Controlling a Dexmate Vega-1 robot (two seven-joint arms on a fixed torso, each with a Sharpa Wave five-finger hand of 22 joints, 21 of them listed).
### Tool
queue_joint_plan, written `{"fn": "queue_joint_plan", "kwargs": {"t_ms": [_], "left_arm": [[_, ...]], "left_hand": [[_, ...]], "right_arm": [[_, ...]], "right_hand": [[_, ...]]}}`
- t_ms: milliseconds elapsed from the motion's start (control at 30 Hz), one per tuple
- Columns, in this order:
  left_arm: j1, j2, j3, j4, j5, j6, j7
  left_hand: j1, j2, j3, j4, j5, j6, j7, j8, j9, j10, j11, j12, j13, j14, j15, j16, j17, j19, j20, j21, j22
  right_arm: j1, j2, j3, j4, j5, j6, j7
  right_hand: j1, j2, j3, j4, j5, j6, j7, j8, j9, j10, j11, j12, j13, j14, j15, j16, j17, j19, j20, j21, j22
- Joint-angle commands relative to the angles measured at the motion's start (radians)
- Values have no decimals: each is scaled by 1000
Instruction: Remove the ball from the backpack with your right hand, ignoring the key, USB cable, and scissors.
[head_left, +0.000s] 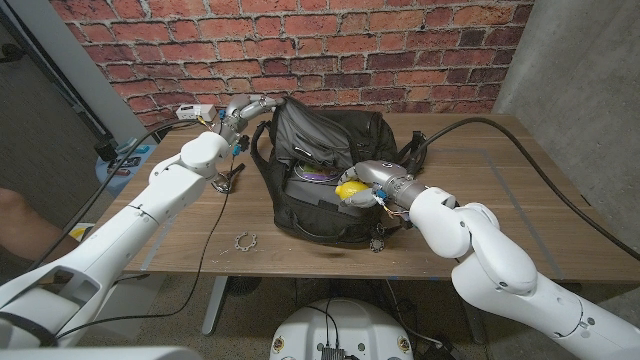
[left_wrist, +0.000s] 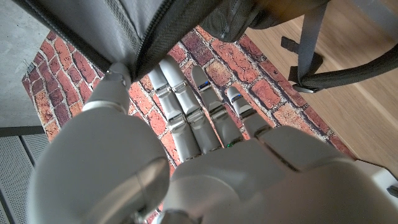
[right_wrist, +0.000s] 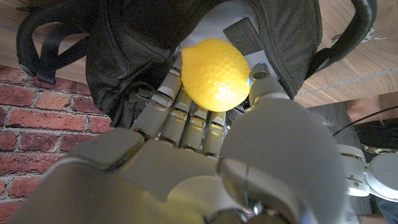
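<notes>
1. The right hand (head_left: 362, 190) grips one yellow ball (head_left: 350, 188) between its thumb and fingers, at the open mouth of the backpack (head_left: 325, 140).
2. The left hand (head_left: 243, 112) pinches the edge of the backpack's opening at its top left corner, the thumb on one side of the fabric and the fingers on the other.
3. Counted: one ball, one black backpack, two robot hands, one small metal ring-like object (head_left: 245, 241) lying on the table (head_left: 520, 210) in front of the bag. What that object is cannot be told at this size.
4. The head view takes in the whole bag standing on the wooden table before a brick wall (head_left: 400, 50), with both arms reaching to it from either side, and a shiny purplish patch inside the opening just left of the ball.
5. The right wrist view brings the ball (right_wrist: 215, 74) close: it sits on the fingers (right_wrist: 180, 112) with the thumb tip against its side, and the dark inside of the backpack (right_wrist: 143, 37) is behind it.
6. The left wrist view shows the left hand's thumb (left_wrist: 115, 84) pressed to the zipper edge of the grey-black fabric (left_wrist: 155, 25), with a strap (left_wrist: 311, 62) hanging over the table.
7. The ball is bright lemon yellow, round, with a finely dimpled skin.
</notes>
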Motion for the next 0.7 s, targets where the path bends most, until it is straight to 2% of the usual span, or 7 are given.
{"fn": "queue_joint_plan", "kwargs": {"t_ms": [33,700], "left_arm": [[12,12,-8,-23,-8,10,-6],[19,25,-10,-49,-9,14,-17]], "left_hand": [[151,156,-6,0,5,2,4,-3,4,6,0,-8,1,3,1,-2,4,1,5,-1,2],[152,156,-7,0,5,4,3,-5,4,7,0,-12,0,2,2,-6,5,-1,5,-2,2]], "right_arm": [[-39,-40,29,-52,-17,-45,15],[-80,-84,81,-94,-13,-86,16]], "right_hand": [[9,1,-2,4,5,10,-1,2,3,8,-1,6,2,9,-161,-7,3,8,-68,5,5],[10,3,-4,6,4,14,-2,1,4,12,-1,4,2,12,-161,-7,8,8,-68,6,5]]}}
